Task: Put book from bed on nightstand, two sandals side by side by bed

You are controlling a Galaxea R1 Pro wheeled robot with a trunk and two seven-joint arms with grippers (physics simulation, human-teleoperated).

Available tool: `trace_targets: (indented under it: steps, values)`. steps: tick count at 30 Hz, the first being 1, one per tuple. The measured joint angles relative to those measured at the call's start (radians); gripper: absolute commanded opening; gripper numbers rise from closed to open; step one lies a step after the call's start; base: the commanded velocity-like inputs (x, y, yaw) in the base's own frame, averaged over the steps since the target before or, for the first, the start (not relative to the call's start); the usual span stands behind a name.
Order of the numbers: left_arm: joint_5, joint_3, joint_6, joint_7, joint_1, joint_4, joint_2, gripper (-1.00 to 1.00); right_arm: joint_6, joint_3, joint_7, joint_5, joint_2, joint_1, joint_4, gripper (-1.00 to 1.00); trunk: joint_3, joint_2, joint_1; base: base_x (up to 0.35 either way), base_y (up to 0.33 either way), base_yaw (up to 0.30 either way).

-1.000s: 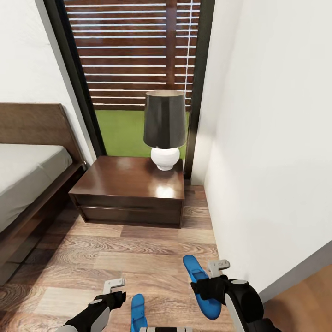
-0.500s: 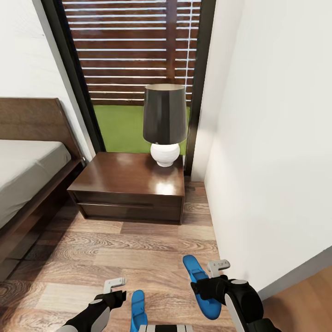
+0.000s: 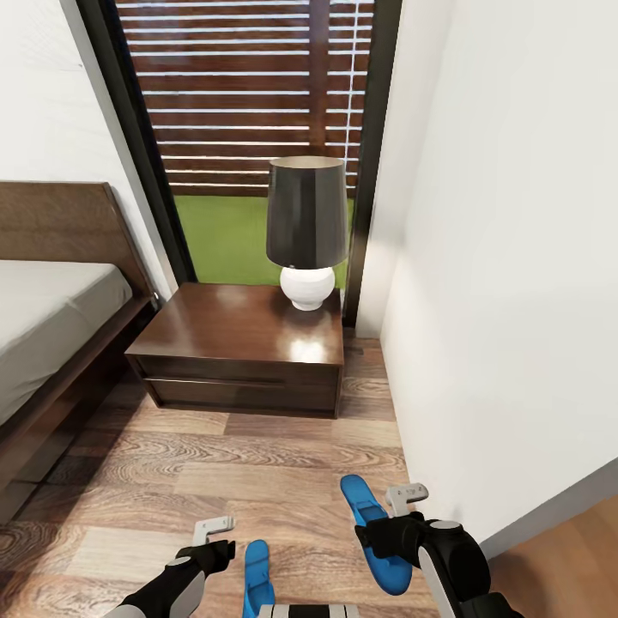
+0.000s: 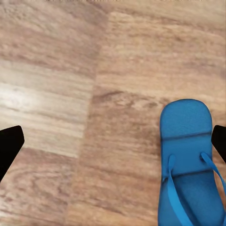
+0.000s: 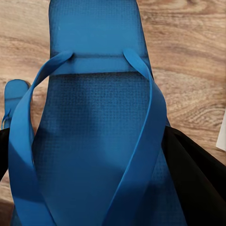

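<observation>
Between right claw [image 3: 388,534] fingers, gripped sandal [image 3: 371,528], heel toward nightstand [image 3: 243,349]; left claw [image 3: 216,541] released.

Blue sandals [image 3: 378,536], dk brown nightstand [image 3: 240,356], black lampshade [image 3: 307,211].

A blue sandal [image 4: 190,165] lies strap-up on the wood-plank floor [image 4: 70,70], between dark fingertips [image 4: 9,146].

2 blue sandals: one [image 3: 373,532] at the right gripper [image 3: 390,521], the other [image 3: 256,577] flat on the floor nearby.
</observation>
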Motion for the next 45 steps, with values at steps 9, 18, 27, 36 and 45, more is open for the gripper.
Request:
trace_targets:
  steps: [9, 18, 27, 36, 45]
  values:
    - [-0.001, -0.001, 0.000, -0.001, 0.000, 0.000, -0.001, 1.00, 0.000, 0.000, 0.000, 0.000, 0.000, 0.000, 0.000, -1.00, 0.000, 0.000, 0.000, 0.000, 0.000, 0.000]
    - [-0.002, -0.001, 0.004, -0.008, 0.000, 0.002, -0.016, 1.00, 0.000, 0.000, 0.000, 0.000, 0.000, 0.000, 0.000, -1.00, 0.000, 0.000, 0.000, 0.000, 0.000, 0.000]
    - [-0.003, -0.001, 0.008, -0.011, 0.000, 0.003, -0.023, 1.00, 0.000, 0.000, 0.000, 0.000, 0.000, 0.000, 0.001, -1.00, 0.000, 0.000, 0.000, 0.000, 0.000, 0.000]
    - [-0.003, -0.001, 0.011, -0.015, 0.001, 0.004, -0.035, 1.00, 0.000, 0.000, 0.000, -0.001, 0.000, 0.000, 0.001, -1.00, 0.000, 0.000, 0.000, 0.000, 0.000, 0.000]
    - [-0.003, -0.001, 0.013, -0.015, 0.001, 0.006, -0.037, 1.00, 0.000, 0.000, 0.000, -0.002, 0.000, 0.000, 0.001, -1.00, 0.000, 0.000, 0.000, 0.000, 0.000, 0.000]
